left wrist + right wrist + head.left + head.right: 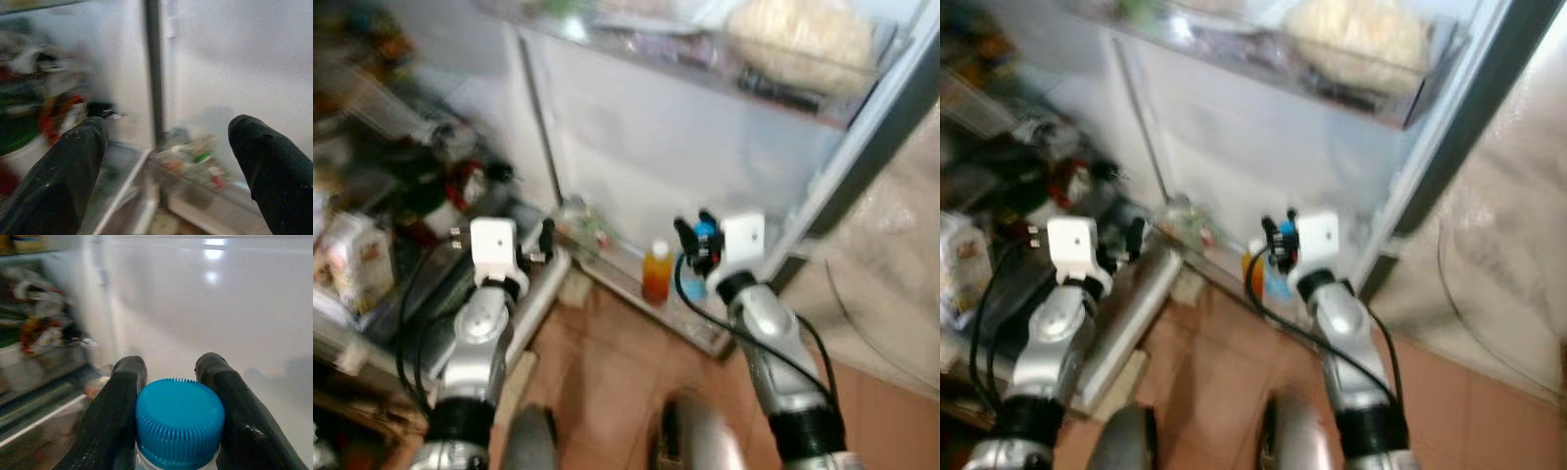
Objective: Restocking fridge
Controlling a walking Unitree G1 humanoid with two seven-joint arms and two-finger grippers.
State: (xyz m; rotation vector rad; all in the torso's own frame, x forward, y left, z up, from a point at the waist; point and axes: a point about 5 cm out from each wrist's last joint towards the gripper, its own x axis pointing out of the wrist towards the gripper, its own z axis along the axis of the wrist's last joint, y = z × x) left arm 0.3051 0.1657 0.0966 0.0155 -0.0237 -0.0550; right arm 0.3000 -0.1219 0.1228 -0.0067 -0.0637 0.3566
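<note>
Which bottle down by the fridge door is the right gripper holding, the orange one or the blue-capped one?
The blue-capped bottle: the right gripper clamps it just below the cap. The orange bottle stands free on the door shelf beside it.

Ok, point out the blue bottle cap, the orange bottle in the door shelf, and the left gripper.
blue bottle cap (180,421), right wrist view, on the cap's ribbed top.
orange bottle (656,274), left eye view, on its orange body.
left gripper (166,161), left wrist view, midway between its two open black fingertips.

I note heavy motion blur across head views; fridge door panel (234,308) bright, glare spots; left shelves (39,112) smeared.
</note>
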